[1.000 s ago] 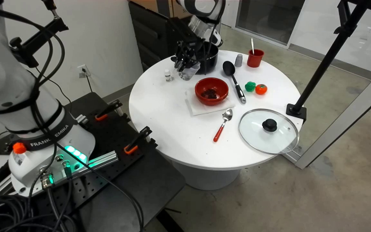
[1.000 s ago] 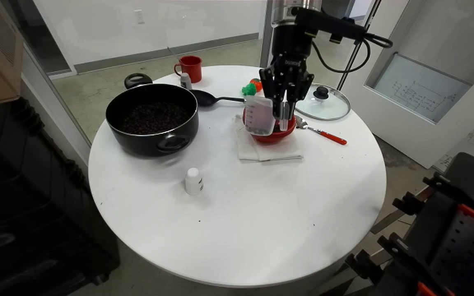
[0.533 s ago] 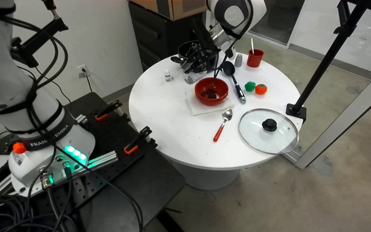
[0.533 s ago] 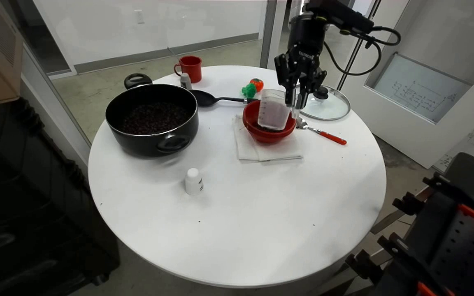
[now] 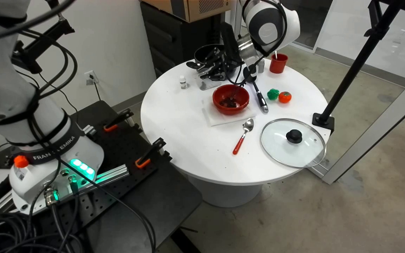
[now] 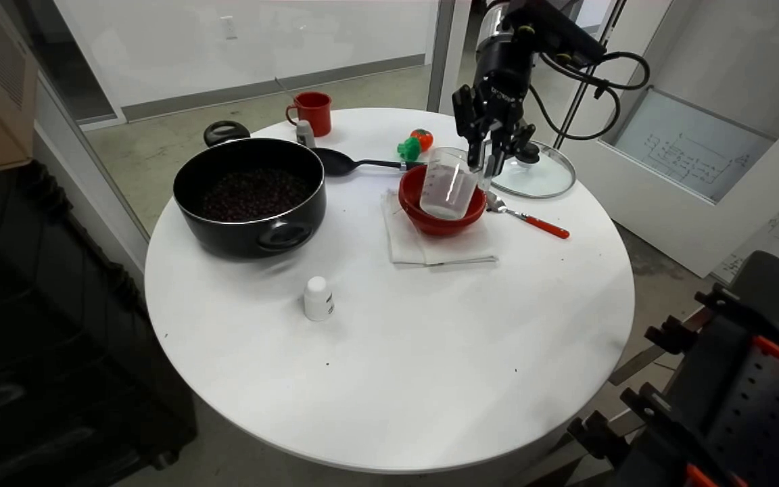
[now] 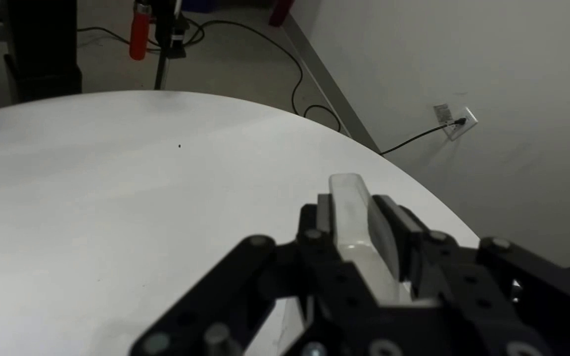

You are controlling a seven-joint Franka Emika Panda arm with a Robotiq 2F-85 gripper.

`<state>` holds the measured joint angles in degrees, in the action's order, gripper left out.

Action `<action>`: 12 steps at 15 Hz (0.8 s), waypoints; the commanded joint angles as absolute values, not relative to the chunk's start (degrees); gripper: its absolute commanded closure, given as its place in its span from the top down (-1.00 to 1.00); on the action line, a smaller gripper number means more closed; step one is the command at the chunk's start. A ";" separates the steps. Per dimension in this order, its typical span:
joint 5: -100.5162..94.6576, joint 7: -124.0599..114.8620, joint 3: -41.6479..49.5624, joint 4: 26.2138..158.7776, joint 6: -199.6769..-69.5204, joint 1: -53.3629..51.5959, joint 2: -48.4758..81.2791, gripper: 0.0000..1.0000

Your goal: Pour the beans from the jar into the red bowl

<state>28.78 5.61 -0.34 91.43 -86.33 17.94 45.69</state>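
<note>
The clear jar [image 6: 449, 184] has a handle [image 7: 348, 212], and my gripper [image 7: 353, 215] is shut on it. The gripper also shows in both exterior views [image 5: 202, 72] [image 6: 485, 161]. The jar is raised off the table and slightly tilted. I see no dark beans in it. It overlaps the red bowl [image 6: 433, 226] in an exterior view, but in an exterior view the jar [image 5: 207, 84] stands just behind and left of the bowl [image 5: 236, 109]. Dark beans [image 5: 229, 102] lie in the bowl's bottom. The wrist view hides most of the jar and does not show the bowl.
A black pot [image 6: 247, 237] with dark beans stands near the jar. A black ladle [image 5: 261, 102], spoon [image 5: 239, 144], glass lid [image 5: 276, 140], red cup [image 5: 278, 64], tomato [image 5: 285, 97], green vegetable [image 5: 273, 94] and white bottle [image 6: 318, 299] are on the table. A cloth [image 6: 410, 247] lies under the bowl.
Over the last second the gripper and jar have moved toward the bowl's side and the wrist has tilted over. In the last half second the jar's tilt has changed slightly. The grip stays shut.
</note>
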 commanded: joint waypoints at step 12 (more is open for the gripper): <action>39.22 -4.32 1.72 78.76 -66.20 19.87 55.07 -0.87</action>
